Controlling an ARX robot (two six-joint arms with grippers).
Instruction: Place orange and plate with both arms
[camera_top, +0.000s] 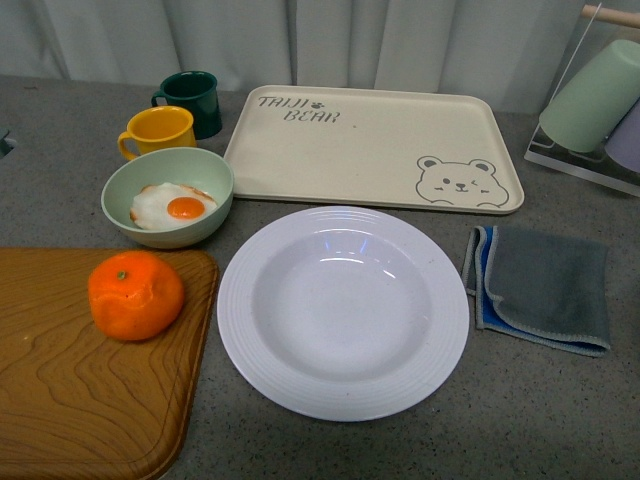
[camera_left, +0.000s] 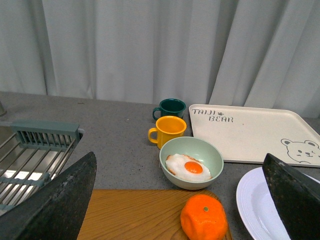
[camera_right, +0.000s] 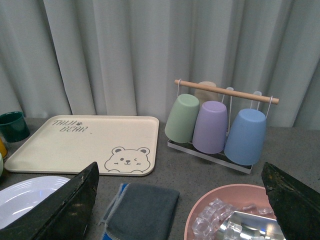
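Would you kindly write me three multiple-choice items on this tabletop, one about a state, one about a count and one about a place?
1. The plate is: A. empty B. holding food C. upside down
2. Mugs standing behind the green bowl: A. one B. two C. four
3. The orange lies: A. in the plate B. in the bowl C. on the wooden board

Answers: 1 A, its well shows only bare white. 2 B, there is a yellow mug and a dark green mug. 3 C, the fruit rests on the board, beside the plate.
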